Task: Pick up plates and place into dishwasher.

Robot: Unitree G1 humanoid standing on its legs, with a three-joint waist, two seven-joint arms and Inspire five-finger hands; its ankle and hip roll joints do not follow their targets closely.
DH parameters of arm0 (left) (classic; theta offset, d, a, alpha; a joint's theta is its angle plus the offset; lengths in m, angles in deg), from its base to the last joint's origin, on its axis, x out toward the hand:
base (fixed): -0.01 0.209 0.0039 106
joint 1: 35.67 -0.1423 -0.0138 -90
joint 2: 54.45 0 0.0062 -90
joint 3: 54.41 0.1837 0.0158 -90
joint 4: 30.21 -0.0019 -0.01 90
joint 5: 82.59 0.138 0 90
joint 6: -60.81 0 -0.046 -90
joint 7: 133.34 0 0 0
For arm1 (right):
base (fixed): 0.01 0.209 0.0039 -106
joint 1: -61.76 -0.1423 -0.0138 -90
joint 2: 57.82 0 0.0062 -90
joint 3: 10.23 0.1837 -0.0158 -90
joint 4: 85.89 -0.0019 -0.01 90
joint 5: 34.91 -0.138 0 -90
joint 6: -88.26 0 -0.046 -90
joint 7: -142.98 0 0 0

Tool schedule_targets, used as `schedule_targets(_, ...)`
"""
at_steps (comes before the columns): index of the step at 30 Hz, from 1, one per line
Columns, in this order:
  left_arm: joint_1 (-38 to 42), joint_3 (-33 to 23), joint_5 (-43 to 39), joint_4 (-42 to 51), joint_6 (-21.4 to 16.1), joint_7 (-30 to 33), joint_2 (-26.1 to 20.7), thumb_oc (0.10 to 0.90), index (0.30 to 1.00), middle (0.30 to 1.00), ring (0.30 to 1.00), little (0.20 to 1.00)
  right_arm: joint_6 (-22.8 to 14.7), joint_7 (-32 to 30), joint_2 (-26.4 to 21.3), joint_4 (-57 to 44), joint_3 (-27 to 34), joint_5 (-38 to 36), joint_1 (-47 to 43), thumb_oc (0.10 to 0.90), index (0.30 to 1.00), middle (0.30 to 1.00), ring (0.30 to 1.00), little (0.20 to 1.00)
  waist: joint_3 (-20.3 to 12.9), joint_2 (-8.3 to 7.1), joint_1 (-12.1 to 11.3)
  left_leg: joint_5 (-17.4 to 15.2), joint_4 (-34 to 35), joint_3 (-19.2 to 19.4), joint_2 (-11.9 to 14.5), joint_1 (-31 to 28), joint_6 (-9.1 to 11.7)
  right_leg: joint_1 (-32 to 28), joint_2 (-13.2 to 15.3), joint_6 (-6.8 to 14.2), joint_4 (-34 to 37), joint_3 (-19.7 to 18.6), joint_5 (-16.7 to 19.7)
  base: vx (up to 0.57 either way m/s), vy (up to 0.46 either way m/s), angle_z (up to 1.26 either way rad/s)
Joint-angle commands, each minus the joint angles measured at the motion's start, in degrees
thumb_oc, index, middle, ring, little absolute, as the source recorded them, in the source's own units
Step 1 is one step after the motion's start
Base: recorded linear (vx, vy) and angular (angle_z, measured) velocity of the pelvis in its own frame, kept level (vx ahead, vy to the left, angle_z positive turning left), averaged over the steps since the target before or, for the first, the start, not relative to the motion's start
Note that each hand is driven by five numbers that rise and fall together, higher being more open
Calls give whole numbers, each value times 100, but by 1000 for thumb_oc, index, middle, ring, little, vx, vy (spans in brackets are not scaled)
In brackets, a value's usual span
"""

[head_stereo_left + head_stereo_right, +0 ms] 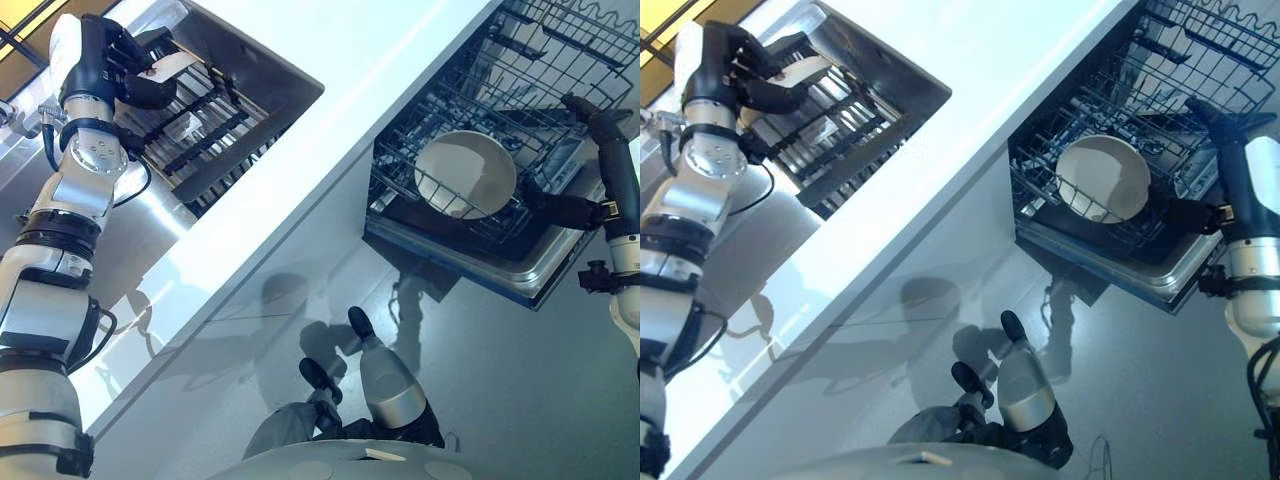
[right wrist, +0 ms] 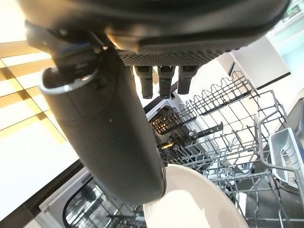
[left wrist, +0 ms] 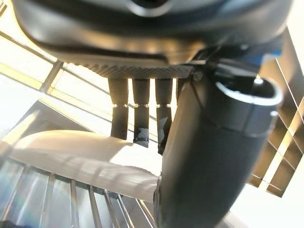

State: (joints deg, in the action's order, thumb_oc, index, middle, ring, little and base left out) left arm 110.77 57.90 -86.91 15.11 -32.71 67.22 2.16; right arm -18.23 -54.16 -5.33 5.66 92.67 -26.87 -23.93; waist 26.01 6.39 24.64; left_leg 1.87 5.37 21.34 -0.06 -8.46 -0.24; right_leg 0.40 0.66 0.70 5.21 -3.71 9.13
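Plates were seen in two places: one plate (image 1: 465, 175) stood in the dishwasher rack (image 1: 470, 90) at the right, beside the right hand (image 1: 575, 208) with fingers straight; another plate (image 3: 80, 154) in the sink rack (image 1: 200, 135) at far left was pinched by the left hand (image 1: 135, 75). Between them a white counter (image 1: 330, 150) ran, above grey floor (image 1: 520, 370).

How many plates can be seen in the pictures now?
2. One plate stands in the dishwasher rack beside the right hand. Another plate is in the sink rack, at the left hand. Others may be hidden.
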Motion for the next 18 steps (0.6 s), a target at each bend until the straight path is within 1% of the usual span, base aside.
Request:
schedule_targets(1,7,-224,282,-85,-327,413,-756,100,300,300,300,200,-535,-192,-439,-512,479,1,197,800,900,900,900,900,-1407,96,-136,-311,-153,-183,-50,-21,62,-163,-67,466,-438,168,-852,0,0,0)
schedule_targets(2,7,-224,282,-85,-327,413,-756,100,300,300,300,200,-535,-192,-439,-512,479,1,197,800,900,900,900,900,-1407,96,-136,-311,-153,-183,-50,-21,62,-163,-67,466,-438,168,-852,44,11,0)
schedule_targets(6,179,-173,20,-35,-485,287,-1035,100,300,300,300,200,-529,-43,-519,-595,656,-29,365,800,900,900,900,900,-1485,113,-132,-287,-134,-167,-39,-51,79,-175,-68,489,-438,172,-834,18,4,0)
schedule_targets(9,275,-117,-125,126,-486,199,-1164,100,300,300,300,200,-567,49,-541,-618,778,-53,477,800,900,900,900,900,-1526,134,-146,-283,-125,-169,-34,-66,81,-193,-69,500,-432,182,-832,0,0,0)
schedule_targets(13,504,56,-288,262,-439,107,-1237,100,300,300,300,200,-564,82,-583,-631,770,-54,494,800,900,900,900,900,-1592,141,-173,-277,-108,-198,-41,-85,73,-216,-81,500,-432,189,-835,0,0,0)
schedule_targets(18,580,130,-317,333,-502,84,-1219,100,300,300,300,200,-507,156,-589,-679,699,25,454,800,900,900,900,900,-1656,140,-204,-282,-98,-236,-47,-104,64,-240,-88,500,-430,179,-843,0,1,4)
